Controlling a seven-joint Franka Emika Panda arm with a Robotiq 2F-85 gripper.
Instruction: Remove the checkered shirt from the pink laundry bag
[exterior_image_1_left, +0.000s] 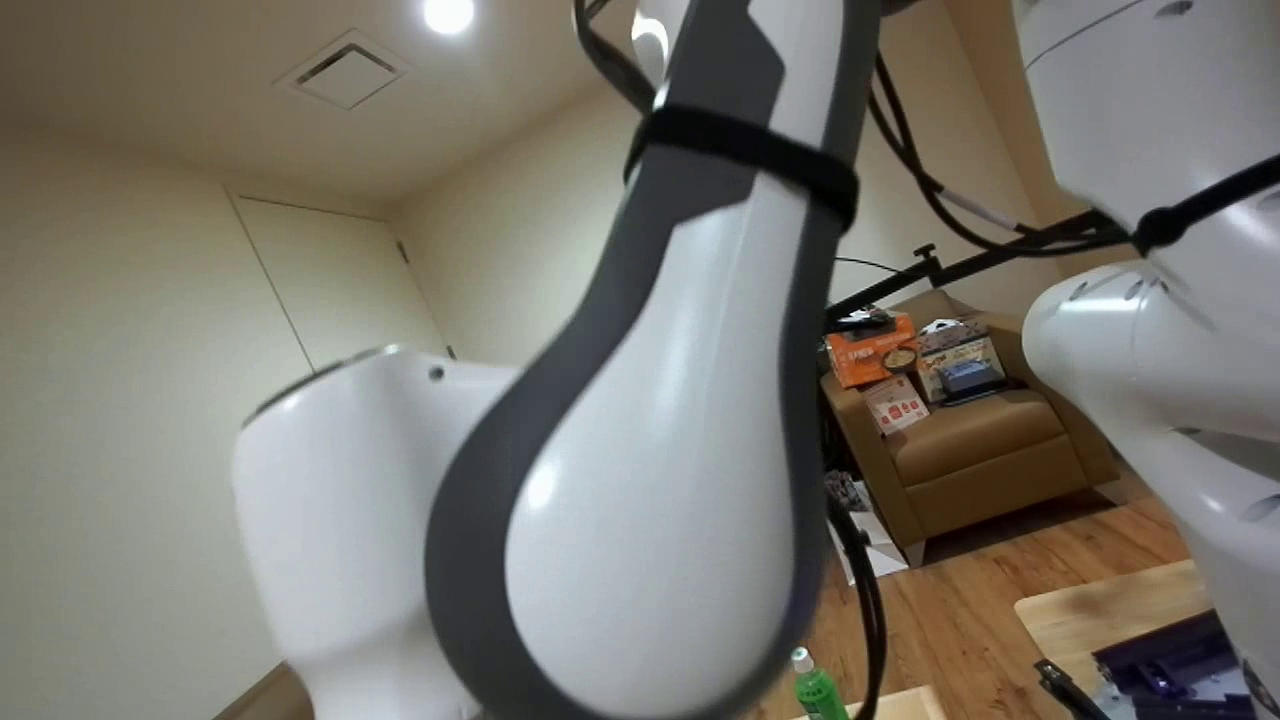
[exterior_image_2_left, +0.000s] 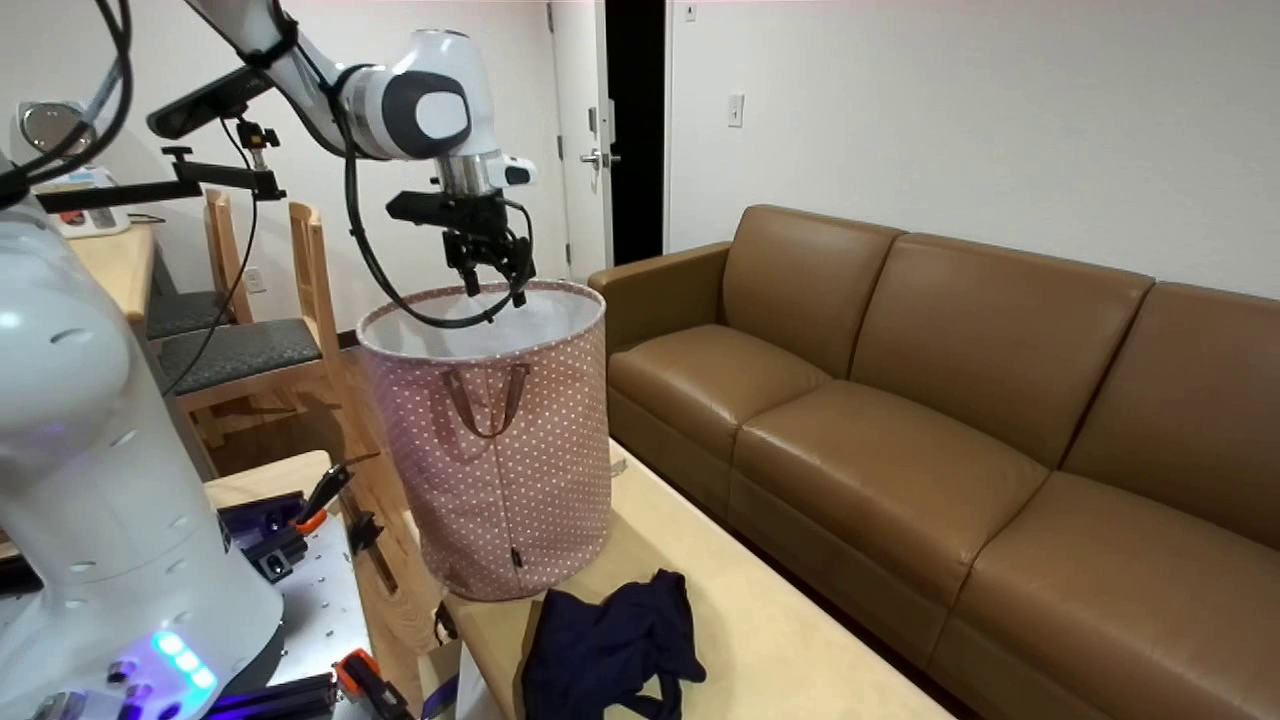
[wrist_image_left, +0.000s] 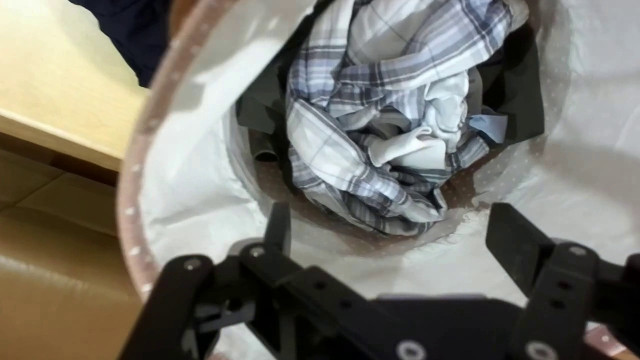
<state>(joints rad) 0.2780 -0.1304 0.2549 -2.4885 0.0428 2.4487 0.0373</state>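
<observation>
In an exterior view we list a pink laundry bag (exterior_image_2_left: 540, 500), round, white-dotted, pale-lined, with a brown handle (exterior_image_2_left: 461, 402) on the near wall, upright on a wooden table (exterior_image_2_left: 770, 650). Over its mouth hangs the gripper (exterior_image_2_left: 495, 292), pointing down; whether the fingertips (exterior_image_2_left: 519, 298) dip below the rim we cannot tell. A dark navy garment (exterior_image_2_left: 610, 645) lies crumpled on the table, just beside the bag. A brown sofa (exterior_image_2_left: 900, 440) runs alongside.

In the wrist view we look down into the bag. Contents: the checkered shirt (wrist_image_left: 380, 80), low inside, clear of the fingers (wrist_image_left: 278, 225), which stand wide apart. Ground white; lines grey and blue-grey; condition bunched and twisted, in thick folds. Dark cloth (wrist_image_left: 522, 110) shows beneath and at both sides. We note also a small plain blue-grey piece (wrist_image_left: 490, 126) at its edge, and, among the folds, a plain white cloth (wrist_image_left: 422, 154); whether it belongs to the shirt we cannot tell.

In an exterior view we record the arm (exterior_image_1_left: 660, 470), white and dark grey, across the middle; a tan armchair (exterior_image_1_left: 985, 445) bearing an orange packet (exterior_image_1_left: 862, 352) and further packages (exterior_image_1_left: 950, 350); and a green bottle (exterior_image_1_left: 820, 692), white-capped, at the lower edge.
</observation>
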